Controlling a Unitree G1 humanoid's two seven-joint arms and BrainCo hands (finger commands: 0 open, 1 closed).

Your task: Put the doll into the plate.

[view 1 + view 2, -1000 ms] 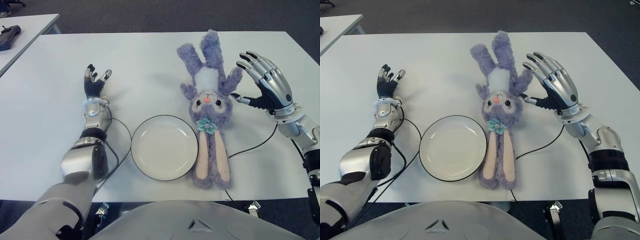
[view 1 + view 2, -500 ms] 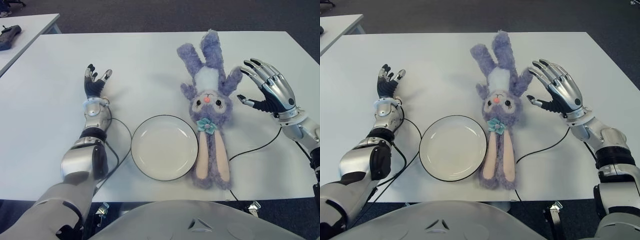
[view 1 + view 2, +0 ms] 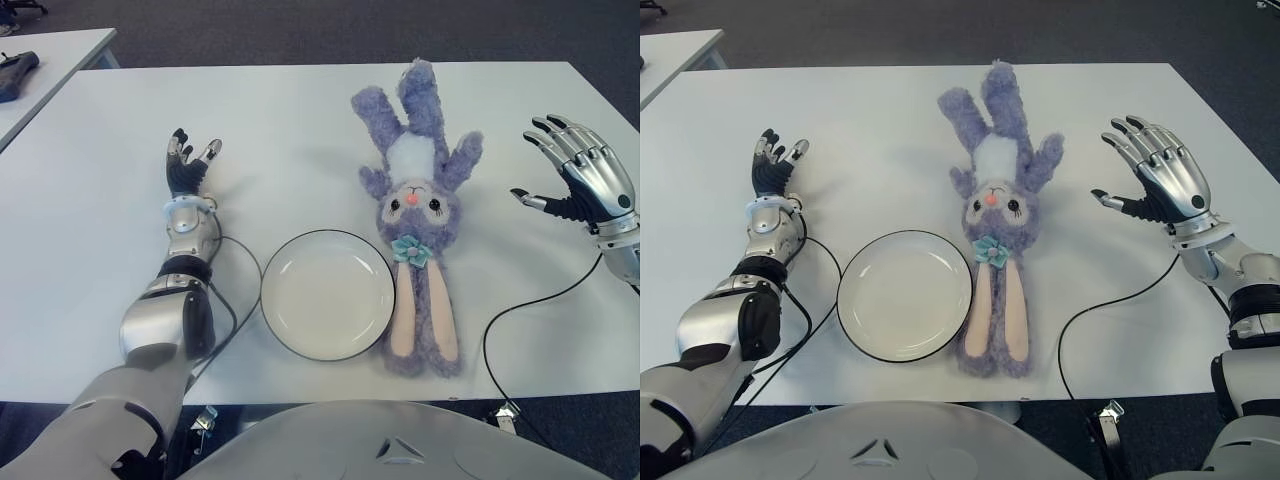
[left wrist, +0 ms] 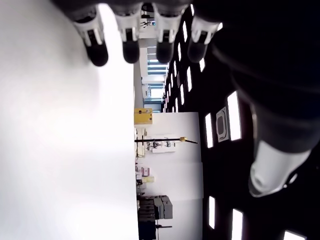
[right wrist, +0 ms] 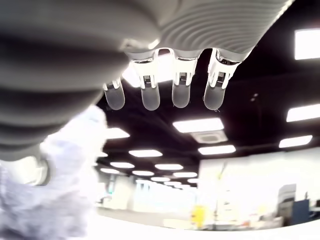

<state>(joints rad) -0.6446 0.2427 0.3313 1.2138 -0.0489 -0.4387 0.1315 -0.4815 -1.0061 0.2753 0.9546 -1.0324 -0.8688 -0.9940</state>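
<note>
**Right hand draws away from the doll, plate still bare**

Over the last second the right hand (image 3: 585, 185) has slid outward from beside the doll's (image 3: 415, 215) arm and now hangs well apart from it, near the table's (image 3: 300, 130) right edge, fingers spread wide and holding nothing. The doll itself has not moved: it lies on its back on the table, just right of the plate (image 3: 327, 294), one long ear touching the rim. This reads as a retreat, not a grasp, so the task looks no nearer done.

The left hand (image 3: 188, 165) shows left of the plate, fingers loosely open, holding nothing.

Count: one doll, one plate, two hands, black cables (image 3: 530, 300) trailing toward the front edge.
</note>
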